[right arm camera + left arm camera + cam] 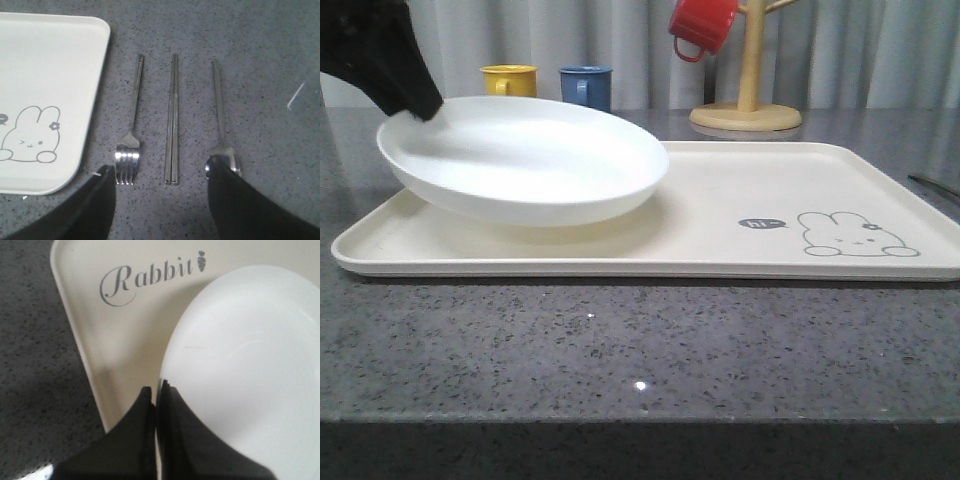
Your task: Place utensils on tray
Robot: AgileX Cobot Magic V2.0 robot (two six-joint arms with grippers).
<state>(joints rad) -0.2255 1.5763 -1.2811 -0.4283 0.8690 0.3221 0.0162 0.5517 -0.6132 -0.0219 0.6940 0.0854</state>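
Your left end effector [156,405] is clenched on the rim of the white plate [525,160]: in the left wrist view one dark finger [135,440] sits under the rim and the other over it, with the plate edge pinched between them. In the front view the same end effector [415,98] meets the plate at about its 10 o'clock edge. The plate hangs tilted over the left half of the tray [720,240], its gripped side higher; you cannot tell from these views whether its low side touches the tray floor. The grey "Rabbit" script [150,277] on the tray lies just beside the plate.

Your right end effector [160,200] stands released, its two dark fingers spread wide above the speckled grey counter [260,45]. Between and just ahead of them lie three steel utensils, side by side and apart from each other: the fork [131,135] nearest the tray corner, the chopsticks [173,125] in the middle, and the spoon [222,135] on the far side. All three rest on the counter, off the tray. The rabbit drawing [30,135] is on the tray corner beside the fork.

Looking at the front view, at 12 o'clock from the plate stand a yellow mug [509,80] and a blue mug [586,87], and at 1 o'clock a wooden mug tree [748,90] carries a red mug [702,25].
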